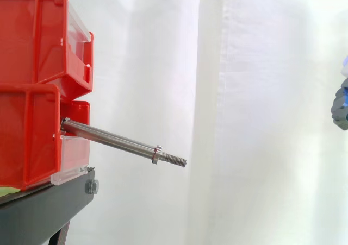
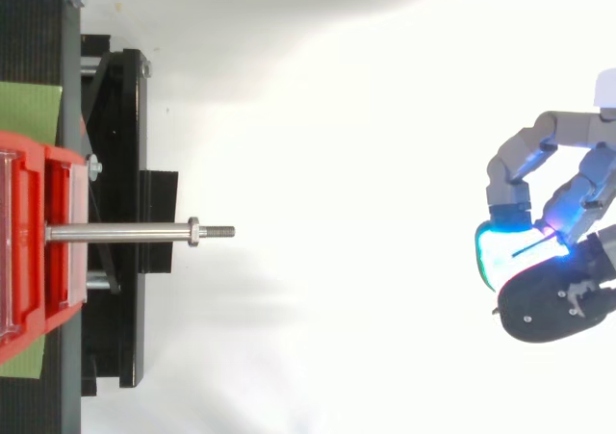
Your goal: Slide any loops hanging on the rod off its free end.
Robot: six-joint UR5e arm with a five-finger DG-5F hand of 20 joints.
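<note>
my hand (image 2: 551, 304) hangs well apart from the rod (image 1: 114, 140), which juts from the red bins (image 1: 30, 136), threaded end toward me. the side view's edge cuts me off, and i cannot tell whether i hold anything.

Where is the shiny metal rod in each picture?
Side view: the rod sticks out from the red bins at the left, sloping down to the right.
Top view: the rod lies level at the left, pointing right from the red bins.
Shared landmark: the nut just before its threaded tip.
</note>
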